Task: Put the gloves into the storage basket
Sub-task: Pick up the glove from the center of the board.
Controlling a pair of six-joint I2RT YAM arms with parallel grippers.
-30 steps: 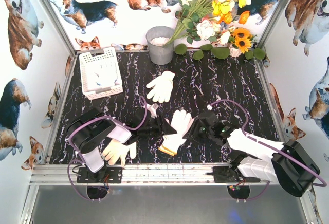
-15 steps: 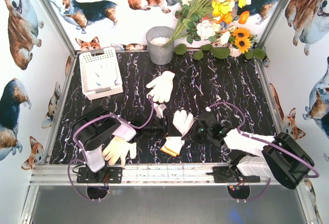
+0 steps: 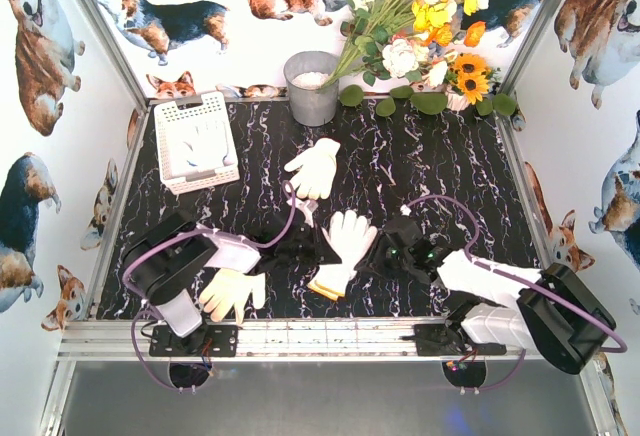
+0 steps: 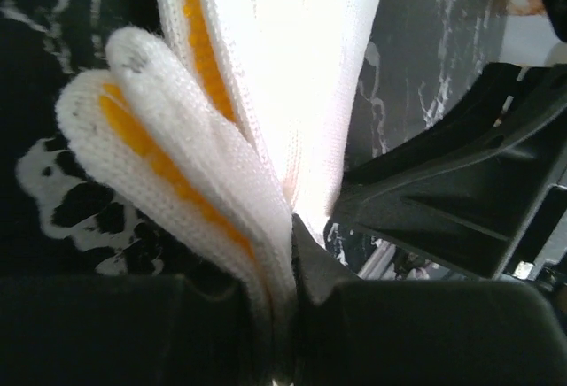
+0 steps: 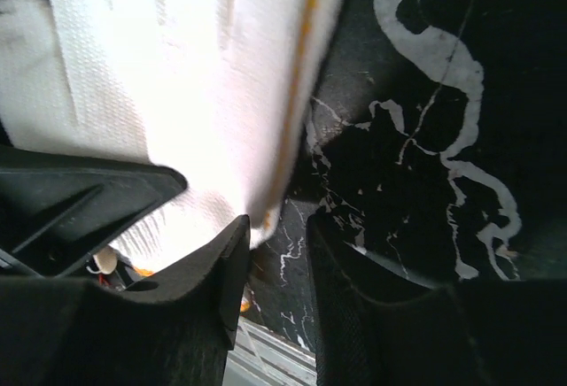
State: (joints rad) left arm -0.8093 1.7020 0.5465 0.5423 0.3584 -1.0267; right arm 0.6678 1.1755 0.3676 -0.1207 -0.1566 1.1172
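**Desk:** Black marbled worktop [image 3: 430, 166], corgi-print walls all round, flowers [image 3: 420, 16] and a grey bucket [image 3: 312, 88] at the back. Where's your left?

**Me:** My left hand [image 3: 316, 250] is low over the middle of the worktop, clamped on the orange-trimmed white glove [image 3: 345, 236]. On its wrist camera the knit is squeezed into a thin fold between the two fingers, and the glove's own fingers fan away from me. I can't tell whether it has left the surface.

**Desk:** And the right?

**Me:** My right hand [image 3: 374, 254] meets the same glove from the opposite side. Its fingers stand a little apart, with bare worktop showing in the gap. The glove's edge touches the inner face of one finger but isn't pinched.

**Desk:** The others?

**Me:** A second white glove [image 3: 314, 168] lies flat further back, between the gripped one and the bucket. A pale yellow glove [image 3: 232, 292] lies at the near edge, just beside my left arm. The storage basket [image 3: 172, 116] sits in the far left corner, well apart from both hands.
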